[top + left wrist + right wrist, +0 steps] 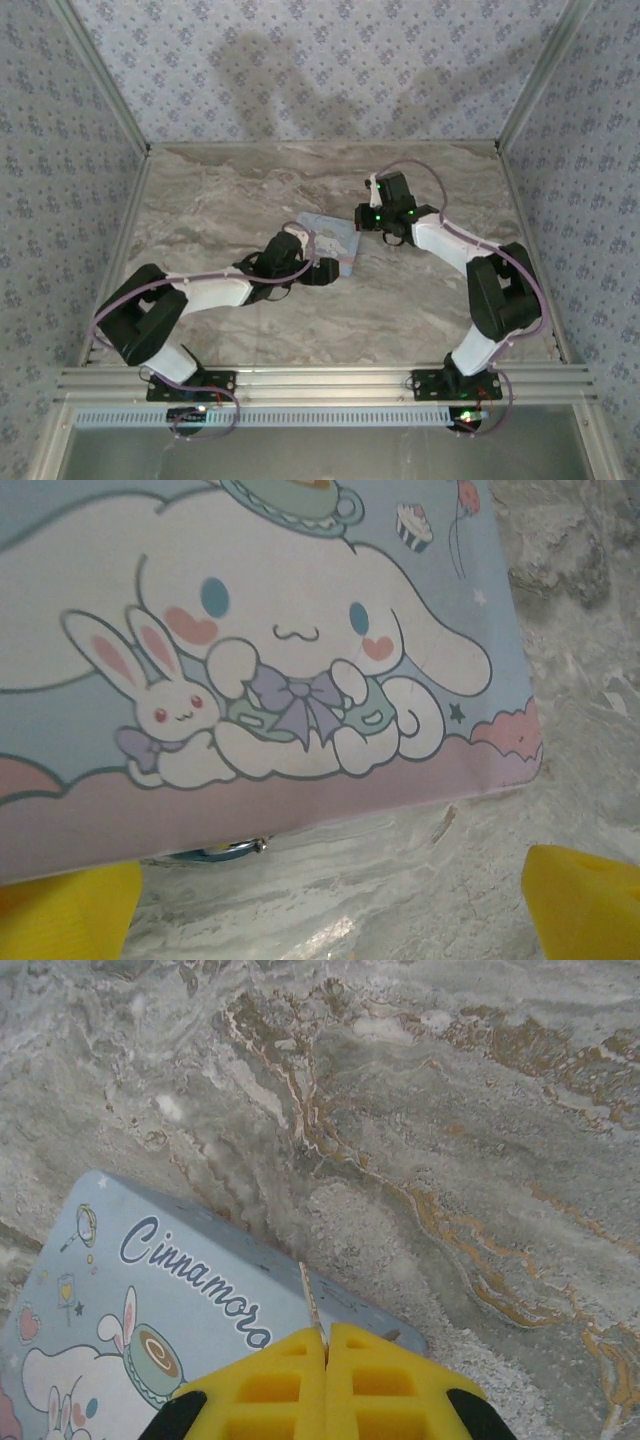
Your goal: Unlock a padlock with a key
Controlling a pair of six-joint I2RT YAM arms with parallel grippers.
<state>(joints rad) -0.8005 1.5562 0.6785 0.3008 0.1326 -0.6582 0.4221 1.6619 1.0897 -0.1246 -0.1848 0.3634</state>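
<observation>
While you are looking from above, the left gripper (325,270) is sitting at the near edge of the tin (335,235) in the middle of the table (220,190). The right gripper (378,215) is hanging just beside the tin's far right corner.

In the left wrist view, the fingers (585,905) are standing wide apart with nothing between them. The padlock (225,852) is showing as a small blue-green glint tucked under the tin's edge that is facing this gripper.

In the right wrist view, the jaws are pressing shut on a thin pale sliver, which I am taking for the key (310,1300), and it is poking out over the tin's corner.

So you are sitting partway through: the key is in hand, but it is well apart from the padlock, and nothing is showing the shackle open. You are looking at bringing the key round, seating it and turning it. The tin is lying between key and padlock, and its edge is hiding most of the padlock, keyhole included
</observation>
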